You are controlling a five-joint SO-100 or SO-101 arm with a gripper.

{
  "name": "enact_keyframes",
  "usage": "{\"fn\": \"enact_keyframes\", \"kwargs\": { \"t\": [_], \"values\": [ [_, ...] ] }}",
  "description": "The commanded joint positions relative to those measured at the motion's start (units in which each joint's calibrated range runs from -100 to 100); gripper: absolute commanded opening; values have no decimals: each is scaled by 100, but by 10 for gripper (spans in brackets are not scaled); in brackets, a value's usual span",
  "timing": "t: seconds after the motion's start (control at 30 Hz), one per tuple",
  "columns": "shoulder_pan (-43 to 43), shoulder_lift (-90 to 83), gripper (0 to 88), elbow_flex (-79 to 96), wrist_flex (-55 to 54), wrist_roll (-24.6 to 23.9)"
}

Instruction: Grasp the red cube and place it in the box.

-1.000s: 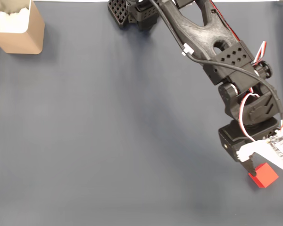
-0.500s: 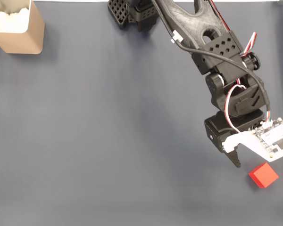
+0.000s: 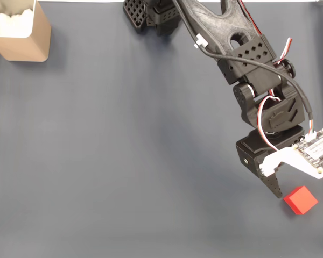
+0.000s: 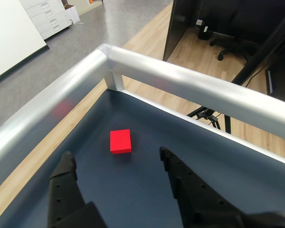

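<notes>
The red cube (image 3: 300, 200) lies on the dark mat near the bottom right corner in the fixed view. My gripper (image 3: 284, 189) hovers just up and left of it, one black finger (image 3: 274, 185) pointing down beside the cube without touching it. In the wrist view the cube (image 4: 120, 141) sits on the mat a little ahead of my gripper (image 4: 115, 156), whose two black fingers stand wide apart and hold nothing. The box (image 3: 36, 38), tan with a white inside, stands at the far top left corner.
The arm's base (image 3: 151, 13) is at the top middle. A silver rail (image 4: 180, 85) edges the table right behind the cube, with floor beyond. Open dark mat (image 3: 124, 150) stretches between the cube and the box.
A second ago a fingertip was right at the cube; the gripper then drew back up and left, and has now dipped slightly toward it again. The cube has stayed put.
</notes>
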Motion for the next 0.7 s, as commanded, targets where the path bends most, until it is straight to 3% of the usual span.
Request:
{"fn": "enact_keyframes", "kwargs": {
  "t": [0.0,0.67],
  "values": [
    [-12,105,416,-270,-152,63],
    [-19,1266,420,-1155,-95,-49]
  ]
}}
